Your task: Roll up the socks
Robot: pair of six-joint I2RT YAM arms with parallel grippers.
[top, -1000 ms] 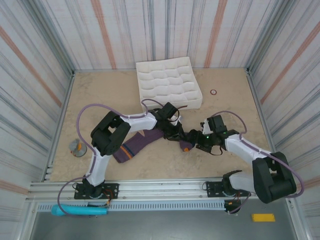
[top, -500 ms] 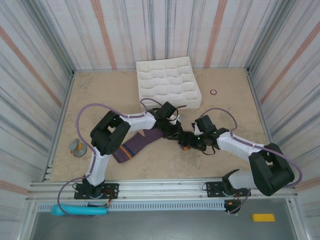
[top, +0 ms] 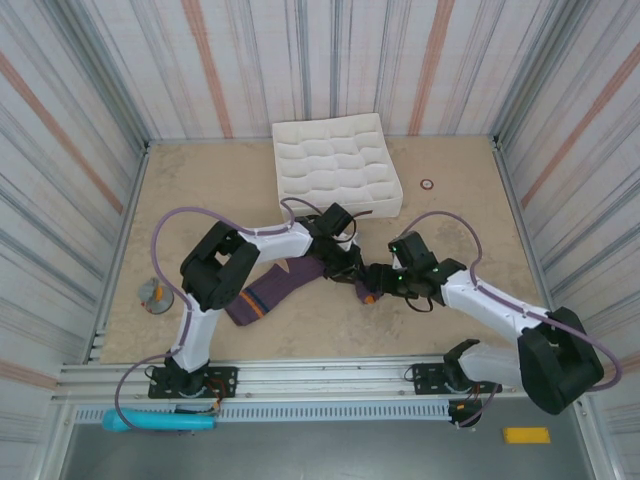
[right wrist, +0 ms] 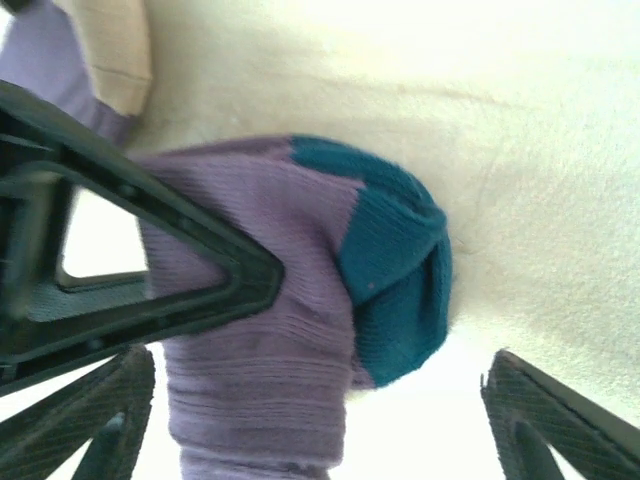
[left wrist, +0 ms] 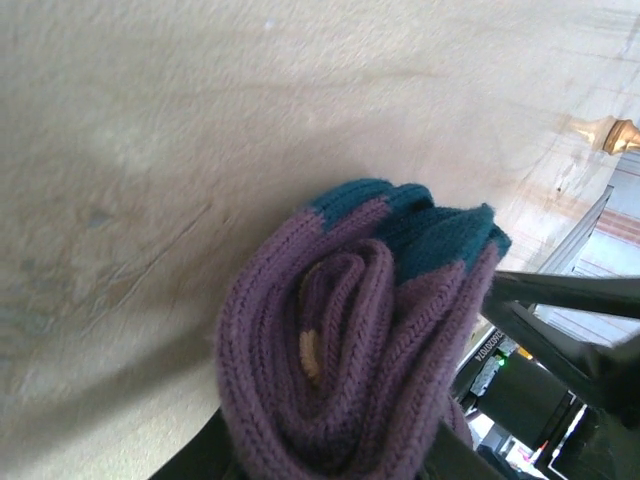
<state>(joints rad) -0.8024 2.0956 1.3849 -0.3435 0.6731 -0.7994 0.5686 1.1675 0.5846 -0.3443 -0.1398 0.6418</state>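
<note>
The two purple socks lie together; their striped flat end (top: 262,295) stretches left on the table. The other end is wound into a roll (top: 366,291) with an orange patch. In the left wrist view the roll (left wrist: 345,335) fills the space between my left jaws, its teal heel (left wrist: 440,232) on top. My left gripper (top: 348,265) is shut on this roll. My right gripper (top: 382,282) is open, with its fingers (right wrist: 560,420) wide on either side of the roll (right wrist: 265,390). The left gripper's black finger (right wrist: 150,262) presses on the purple fabric beside the teal heel (right wrist: 395,270). A peach heel (right wrist: 112,50) peeks out behind.
A white compartment tray (top: 336,165) stands at the back centre. A small red ring (top: 427,184) lies to its right. A small grey and orange object (top: 152,295) sits by the left wall. Striped walls enclose the table.
My right gripper has turned a little at the roll, and now straddles it. The left gripper and the flat part of the socks have stayed put.
</note>
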